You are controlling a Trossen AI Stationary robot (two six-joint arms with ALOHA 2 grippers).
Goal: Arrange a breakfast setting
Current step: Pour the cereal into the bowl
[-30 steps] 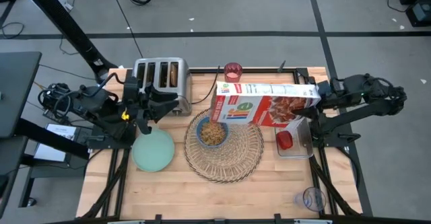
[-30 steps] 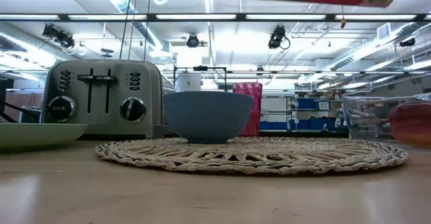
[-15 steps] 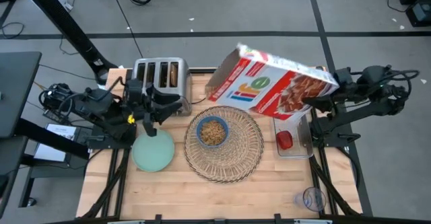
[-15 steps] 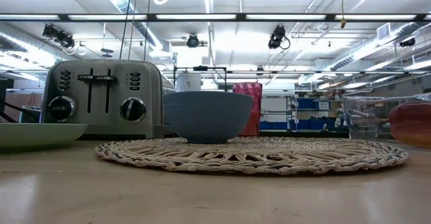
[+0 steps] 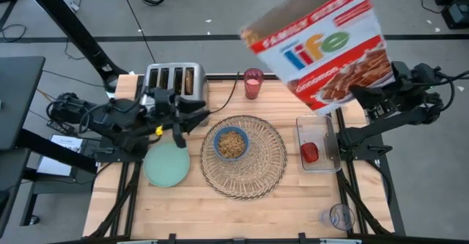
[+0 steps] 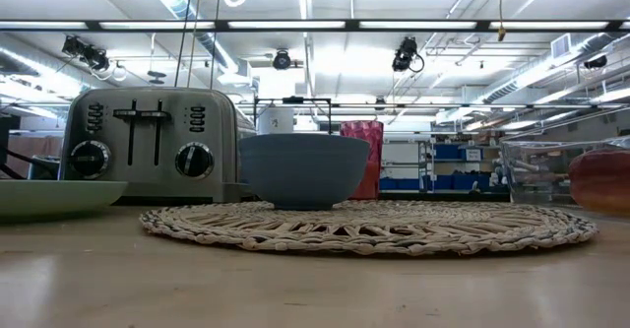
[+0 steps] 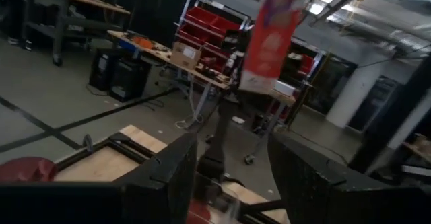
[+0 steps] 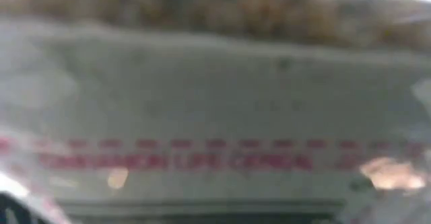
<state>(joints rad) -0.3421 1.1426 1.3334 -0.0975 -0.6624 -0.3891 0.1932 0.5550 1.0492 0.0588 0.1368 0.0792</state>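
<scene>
I see the right gripper [image 5: 364, 96] clamped on the lower corner of a cereal box [image 5: 319, 46], held aloft at about two o'clock from the one woven placemat [image 5: 245, 157], long axis tilted with its open end toward ten o'clock. On the placemat sits one blue bowl [image 5: 231, 143] (cereal inside); one pale green plate [image 5: 166, 163] lies at nine o'clock, one red cup [image 5: 253, 83] at twelve, one red fruit [image 5: 310, 152] in the clear tray [image 5: 318, 143] at three. My left gripper [image 5: 185, 121], fingers apart and empty, hovers between toaster [image 5: 174, 83] and plate.
</scene>
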